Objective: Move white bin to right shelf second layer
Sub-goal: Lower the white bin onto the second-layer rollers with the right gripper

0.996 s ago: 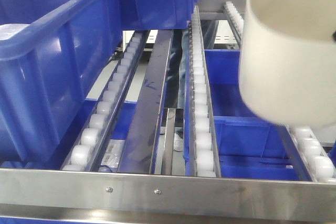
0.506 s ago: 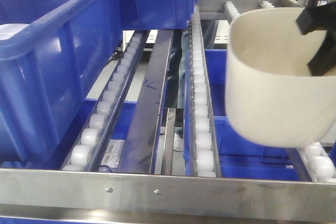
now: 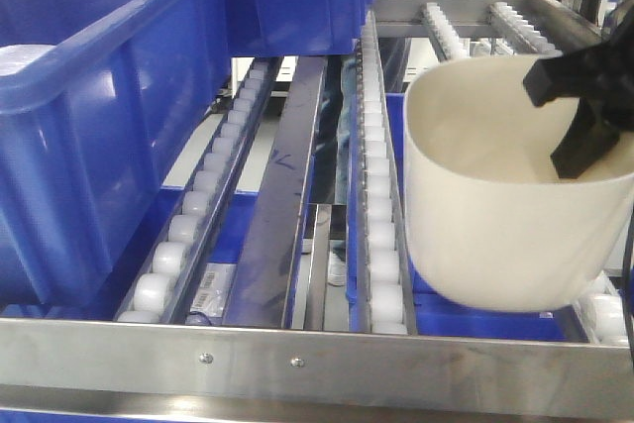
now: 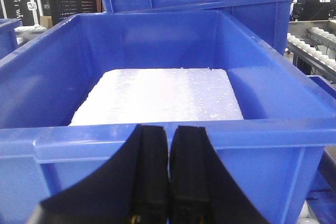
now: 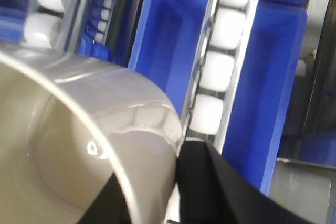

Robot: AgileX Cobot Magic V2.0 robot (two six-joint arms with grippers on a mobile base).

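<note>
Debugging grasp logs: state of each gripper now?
Left gripper: shut, holding nothing, facing a blue crate.
Right gripper: shut on the white bin, gripping its rim.

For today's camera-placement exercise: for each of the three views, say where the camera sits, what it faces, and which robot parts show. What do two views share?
Front view: faces the roller shelf past its front rail; right end effector grips the white bin.
Left wrist view: above the shut left end effector, facing a blue crate holding white foam.
Right wrist view: at the right end effector, clamped on the bin's rim.
Shared: front and right wrist views show bin and rollers.
</note>
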